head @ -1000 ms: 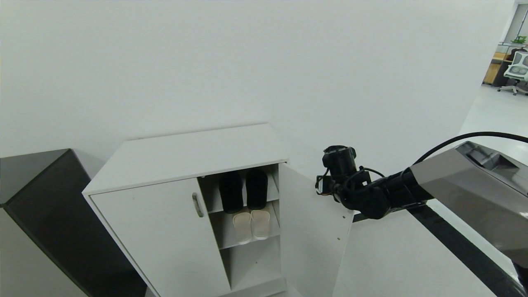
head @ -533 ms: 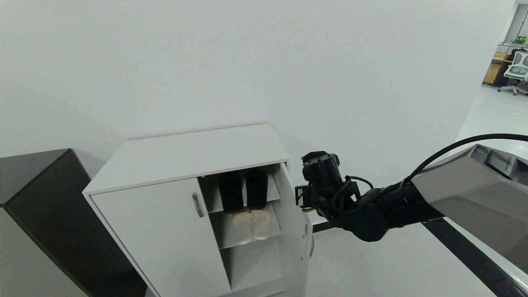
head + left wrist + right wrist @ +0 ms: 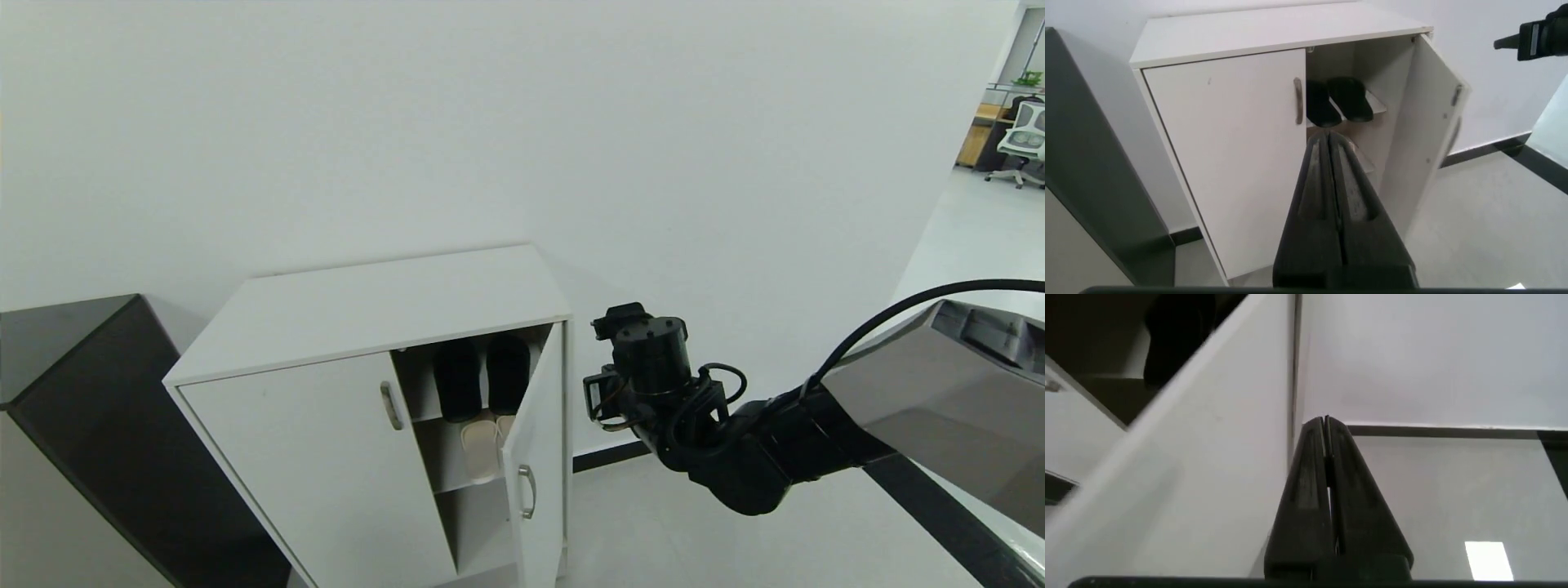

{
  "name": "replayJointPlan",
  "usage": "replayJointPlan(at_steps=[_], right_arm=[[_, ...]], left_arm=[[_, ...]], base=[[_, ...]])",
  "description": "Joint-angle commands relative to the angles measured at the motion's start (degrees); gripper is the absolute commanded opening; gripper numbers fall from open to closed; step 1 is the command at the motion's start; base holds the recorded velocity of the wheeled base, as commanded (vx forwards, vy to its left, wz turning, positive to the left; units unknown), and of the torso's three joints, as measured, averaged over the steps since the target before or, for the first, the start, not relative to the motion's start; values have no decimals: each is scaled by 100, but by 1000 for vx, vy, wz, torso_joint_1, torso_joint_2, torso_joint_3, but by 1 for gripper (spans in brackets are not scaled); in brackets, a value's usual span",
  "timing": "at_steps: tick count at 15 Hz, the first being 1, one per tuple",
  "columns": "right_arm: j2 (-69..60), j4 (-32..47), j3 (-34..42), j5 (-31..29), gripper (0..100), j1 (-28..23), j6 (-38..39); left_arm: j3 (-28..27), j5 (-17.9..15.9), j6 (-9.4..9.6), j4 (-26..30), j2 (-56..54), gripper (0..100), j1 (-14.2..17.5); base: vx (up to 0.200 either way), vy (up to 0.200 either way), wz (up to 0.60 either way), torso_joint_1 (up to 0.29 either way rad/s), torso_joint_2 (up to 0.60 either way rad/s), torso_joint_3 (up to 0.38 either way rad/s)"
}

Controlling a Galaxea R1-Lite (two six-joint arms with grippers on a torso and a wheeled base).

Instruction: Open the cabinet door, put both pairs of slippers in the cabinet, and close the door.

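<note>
Black slippers [image 3: 457, 380] sit on the cabinet's [image 3: 367, 302] top shelf, white slippers [image 3: 479, 445] one shelf below. The cabinet's right door [image 3: 539, 408] stands ajar. The right fingers [image 3: 1310, 482], pressed together and empty, lie just beside it. The left fingers [image 3: 1319, 192] are likewise closed and empty.

White wall [image 3: 522, 122], pale floor [image 3: 645, 535] — dark unit [image 3: 90, 392] left, office chair [image 3: 1025, 137] beyond.

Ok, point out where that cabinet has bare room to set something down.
Free: cabinet top, and bottom compartment below the white slippers. Crowded: the shelf with those, and the shelf of black slippers above. The ajar door narrows access.
</note>
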Motion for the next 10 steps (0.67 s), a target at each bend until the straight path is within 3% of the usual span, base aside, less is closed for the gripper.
replayJointPlan(at_steps=[1, 4, 7, 10], right_arm=[[33, -12, 40, 4, 0, 59, -3], [33, -29, 101, 21, 0, 139, 6], [33, -354, 286, 188, 0, 139, -11], [42, -1339, 717, 593, 0, 121, -205]], left_arm=[[0, -2, 2, -1, -2, 0, 0], [0, -2, 2, -1, -2, 0, 0], [0, -2, -7, -1, -2, 0, 0], [0, -2, -7, -1, -2, 0, 0]], base=[[0, 0, 600, 12, 2, -2], [0, 0, 600, -1, 2, 1], [0, 0, 0, 0, 0, 0], [0, 0, 0, 0, 0, 0]])
